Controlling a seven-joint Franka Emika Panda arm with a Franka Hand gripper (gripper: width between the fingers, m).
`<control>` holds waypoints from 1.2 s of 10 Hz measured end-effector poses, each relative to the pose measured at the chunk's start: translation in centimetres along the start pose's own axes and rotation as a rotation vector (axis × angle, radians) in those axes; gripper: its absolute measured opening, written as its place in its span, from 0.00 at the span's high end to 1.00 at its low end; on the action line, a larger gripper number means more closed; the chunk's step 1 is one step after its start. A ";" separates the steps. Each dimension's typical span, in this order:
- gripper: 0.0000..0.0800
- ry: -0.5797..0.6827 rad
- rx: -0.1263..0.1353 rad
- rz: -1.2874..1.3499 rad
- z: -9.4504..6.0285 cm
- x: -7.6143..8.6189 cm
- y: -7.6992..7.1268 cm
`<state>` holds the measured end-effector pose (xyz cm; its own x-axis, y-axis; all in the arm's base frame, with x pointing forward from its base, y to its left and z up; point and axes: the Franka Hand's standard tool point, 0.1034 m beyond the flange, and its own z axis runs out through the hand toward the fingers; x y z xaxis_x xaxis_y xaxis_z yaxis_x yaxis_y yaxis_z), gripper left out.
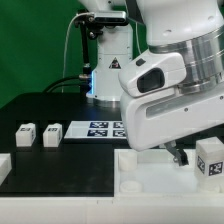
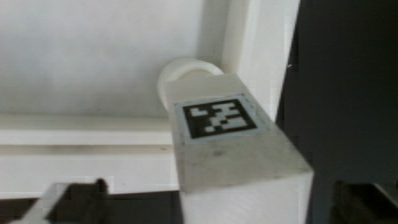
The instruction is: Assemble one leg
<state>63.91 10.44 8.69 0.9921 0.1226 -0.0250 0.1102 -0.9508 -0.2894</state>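
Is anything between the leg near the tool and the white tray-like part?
Nothing visible. In the wrist view the leg has its rounded end right at the wall of the tray-like part, with no other piece between.

green wall [image 1: 35,40] behind, matte black table [image 1: 70,165], soft even light

No words, numbers or brand names to read anywhere, just black-and-white square tags (patterns, not lettering). Wrist view: one tag on the face of a leg [image 2: 231,150]. Exterior view: a tag on the far-left leg [image 1: 24,134], one on the neighbour leg [image 1: 50,133], two on the right-hand leg [image 1: 210,162], and several on the marker board [image 1: 100,128].
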 end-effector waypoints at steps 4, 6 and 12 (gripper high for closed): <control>0.63 0.004 0.003 0.216 0.0 0.1 0.2; 0.63 0.031 -0.001 0.407 -0.1 0.3 0.5; 0.63 0.207 0.044 1.079 0.0 -1.3 0.4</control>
<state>62.72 9.88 8.63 0.5564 -0.8215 -0.1252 -0.8196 -0.5177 -0.2455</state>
